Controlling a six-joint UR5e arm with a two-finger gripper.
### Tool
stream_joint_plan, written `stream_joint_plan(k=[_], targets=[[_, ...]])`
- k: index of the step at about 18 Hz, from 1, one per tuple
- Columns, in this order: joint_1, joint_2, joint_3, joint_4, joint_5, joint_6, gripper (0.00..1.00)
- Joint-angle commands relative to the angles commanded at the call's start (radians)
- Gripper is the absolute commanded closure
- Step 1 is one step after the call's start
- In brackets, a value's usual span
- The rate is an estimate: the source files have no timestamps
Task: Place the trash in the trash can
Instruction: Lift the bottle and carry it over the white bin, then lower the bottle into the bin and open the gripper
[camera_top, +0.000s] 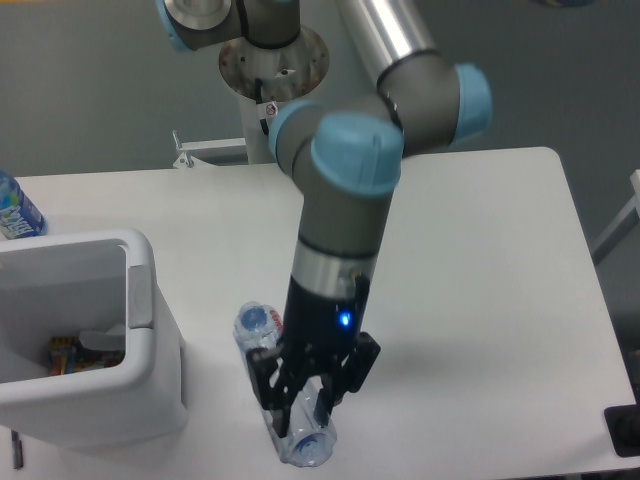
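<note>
The bottle is up in the air, right of the trash can. It is held between the fingers. Next, it must be carried over the can.

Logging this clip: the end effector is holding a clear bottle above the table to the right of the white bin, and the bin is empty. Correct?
Not quite: the bin is not empty. The camera view shows colourful wrappers at its bottom. The rest holds: the end effector holds the clear bottle above the table right of the bin.
</note>
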Motion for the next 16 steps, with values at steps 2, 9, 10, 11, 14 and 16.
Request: stream_joint_plan(k=[2, 9, 10, 11, 14, 16], targets=[[-0.002, 0.023, 0.006, 0.037, 0.002, 0.003, 0.49], [-0.092, 0.081, 0.003, 0.066, 0.002, 0.009, 0.49], [-0.110, 0.083, -0.001, 0.066, 0.002, 0.011, 0.49], [-0.129, 0.081, -0.006, 0.066, 0.002, 0.009, 0.49], [-0.187, 0.086, -0.024, 0.066, 0.002, 0.011, 0.49], [-0.221, 0.086, -0.032, 0.066, 0.002, 0.011, 0.49]])
